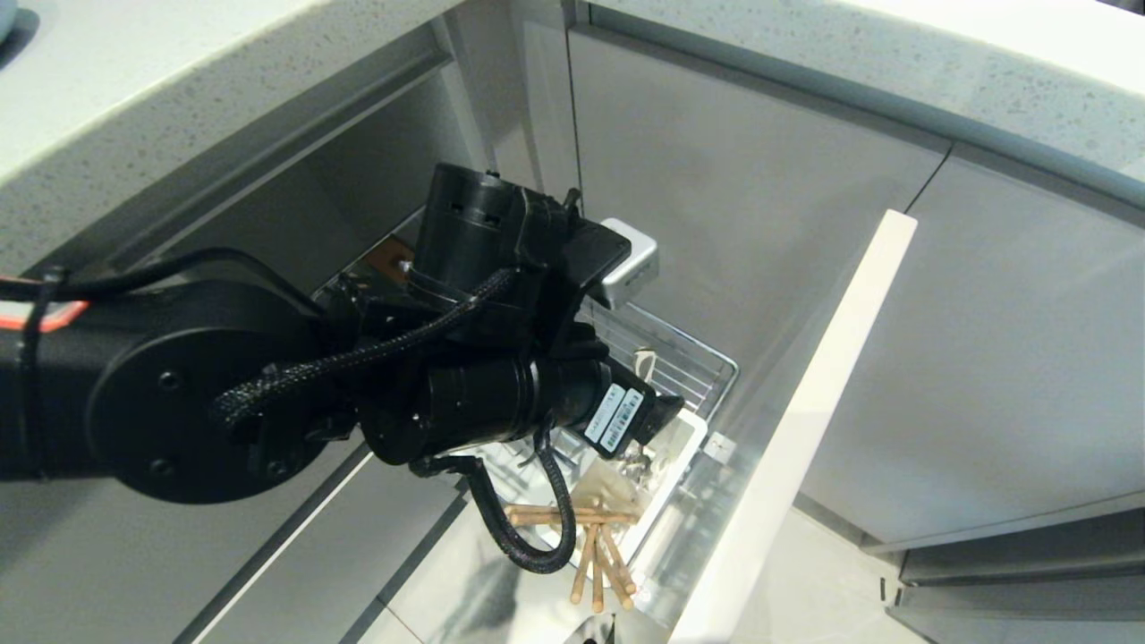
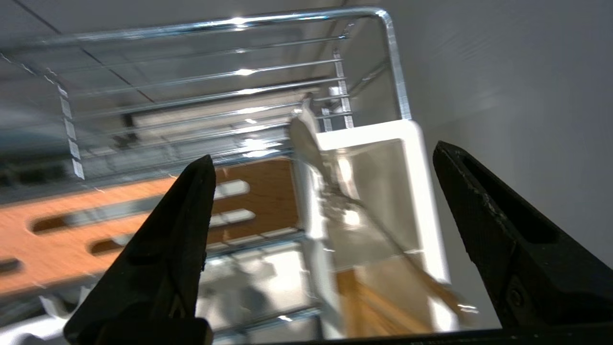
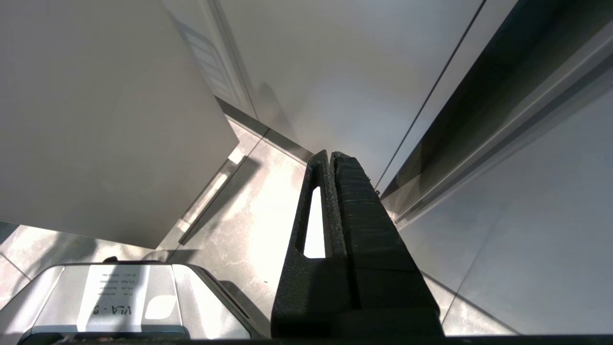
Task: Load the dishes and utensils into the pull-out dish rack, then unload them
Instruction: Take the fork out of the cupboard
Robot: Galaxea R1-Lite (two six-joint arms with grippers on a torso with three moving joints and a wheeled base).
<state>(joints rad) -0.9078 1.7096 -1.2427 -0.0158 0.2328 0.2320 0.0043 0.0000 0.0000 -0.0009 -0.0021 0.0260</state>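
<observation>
Over the rack, head view: left gripper (image 1: 657,416) above white caddy (image 1: 689,447); chopsticks (image 1: 595,546) stick out.
Left wrist view: fingers (image 2: 163,249) spread wide, empty; spoon (image 2: 311,143) in caddy.
Right wrist view: right gripper (image 3: 333,158) closed, empty.

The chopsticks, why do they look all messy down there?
The chopsticks lie crisscrossed, some sticking out over the white caddy's rim instead of standing neatly inside it. The left gripper hangs open above the caddy, holding nothing.
</observation>
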